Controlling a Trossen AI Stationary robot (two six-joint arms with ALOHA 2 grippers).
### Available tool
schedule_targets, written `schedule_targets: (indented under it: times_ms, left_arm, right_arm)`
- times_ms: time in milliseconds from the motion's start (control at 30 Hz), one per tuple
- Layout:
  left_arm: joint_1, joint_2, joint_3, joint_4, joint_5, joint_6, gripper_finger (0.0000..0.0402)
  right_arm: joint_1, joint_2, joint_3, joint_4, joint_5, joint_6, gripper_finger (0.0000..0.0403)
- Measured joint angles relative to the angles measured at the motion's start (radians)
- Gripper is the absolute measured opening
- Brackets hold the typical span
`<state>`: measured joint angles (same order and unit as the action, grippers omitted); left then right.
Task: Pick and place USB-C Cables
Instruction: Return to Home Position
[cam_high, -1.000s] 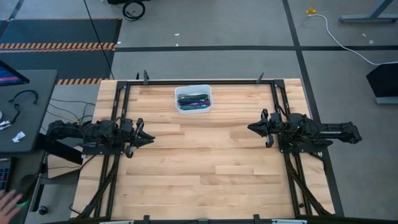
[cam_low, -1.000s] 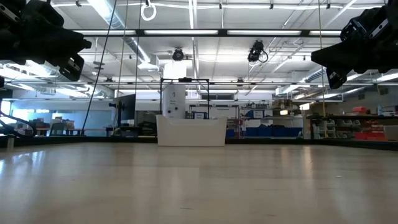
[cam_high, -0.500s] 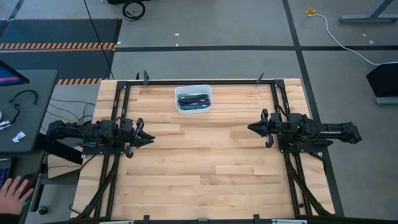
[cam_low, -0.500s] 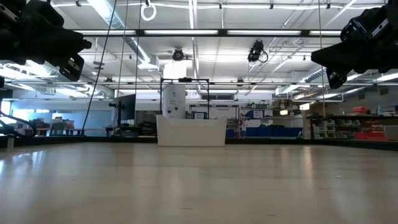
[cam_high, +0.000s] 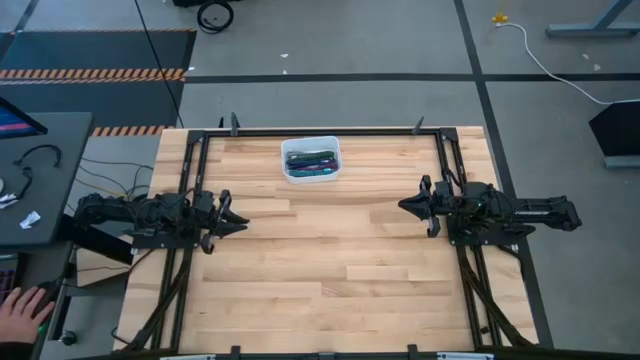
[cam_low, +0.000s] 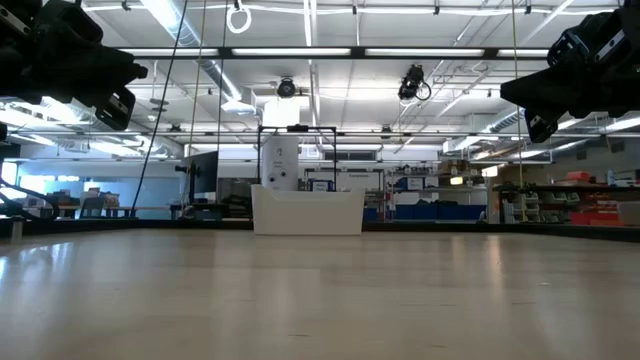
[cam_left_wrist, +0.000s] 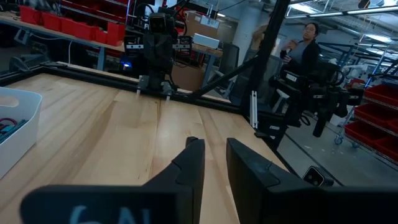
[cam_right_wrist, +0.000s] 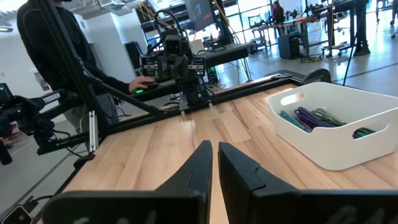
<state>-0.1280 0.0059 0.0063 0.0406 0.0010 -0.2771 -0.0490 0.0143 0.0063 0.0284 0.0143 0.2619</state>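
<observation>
The USB-C cables (cam_high: 311, 161) lie bundled in a white rounded-square bin (cam_high: 289, 172) near the table's far edge. In the right wrist view teal, purple and green coils (cam_right_wrist: 309, 116) show inside it. In the low view only the bin's wall (cam_low: 307, 212) shows. My left gripper (cam_high: 243, 222) hovers above the table's left side, its fingers a narrow gap apart (cam_left_wrist: 215, 149). My right gripper (cam_high: 402, 205) hovers above the right side with its fingers together (cam_right_wrist: 214, 148). Both point toward the table's middle, well short of the bin.
Bare wood (cam_high: 330, 260) lies between the two arms and toward the near edge. A black frame (cam_high: 330, 131) runs round the table. A person's hand (cam_high: 20, 312) rests off the near left corner, and people stand beyond the table (cam_left_wrist: 305, 50) (cam_right_wrist: 50, 37).
Both arms have kept still. The person's hand off the table's near left corner has shifted a little.
</observation>
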Motion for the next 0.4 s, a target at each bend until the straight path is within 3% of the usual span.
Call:
schedule_targets:
  times_ms: [400]
  left_arm:
    - [0.000, 0.000, 0.000, 0.000, 0.000, 0.000, 0.0075]
  right_arm:
    - [0.000, 0.000, 0.000, 0.000, 0.000, 0.000, 0.0032]
